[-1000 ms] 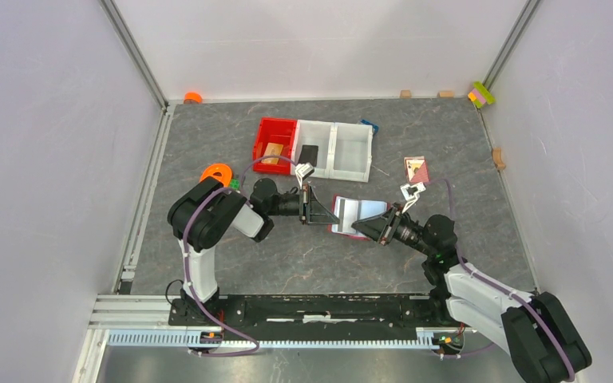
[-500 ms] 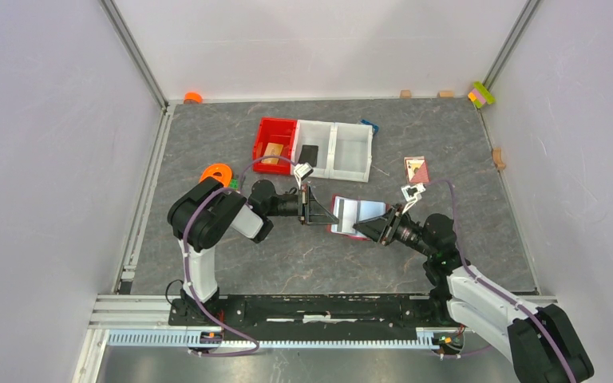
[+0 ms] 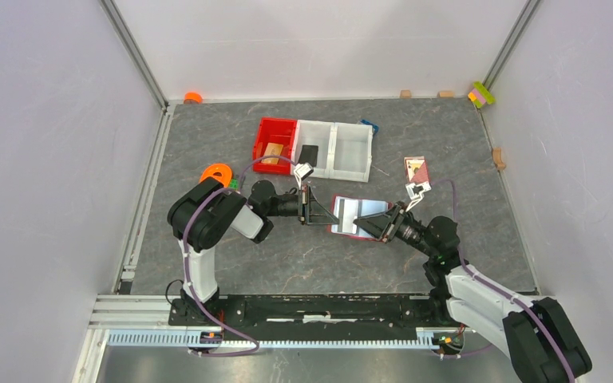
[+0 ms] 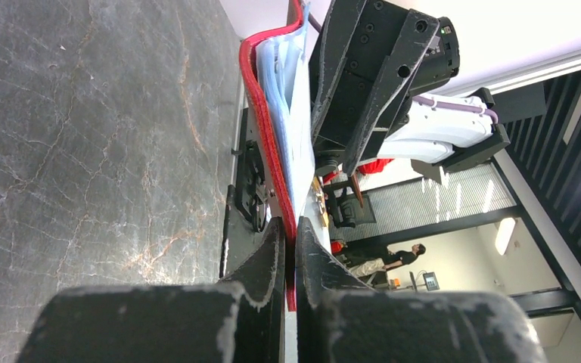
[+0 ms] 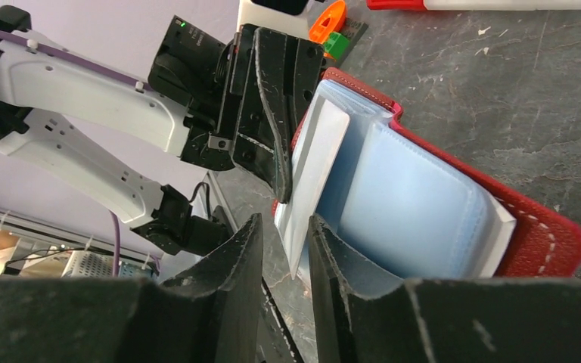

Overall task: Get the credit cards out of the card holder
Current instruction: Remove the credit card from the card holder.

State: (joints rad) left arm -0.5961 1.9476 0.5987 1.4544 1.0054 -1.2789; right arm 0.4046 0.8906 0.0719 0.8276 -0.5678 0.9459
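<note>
The stitched, dark red leather card holder (image 5: 545,234) is held open in the air, above grey marbled stone, showing pale plastic sleeves. The left pincer (image 4: 289,234) is clamped tight on its red edge. The right pincer (image 5: 284,223) is narrowly parted, with 1 thin, pale grey-blue rectangular card (image 5: 314,174) tilted between its fingers.

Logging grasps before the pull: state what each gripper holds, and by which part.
Left gripper clamps the card holder by its red cover edge. Right gripper straddles the pale card at its free corner, jaws apart: nothing held yet.
</note>
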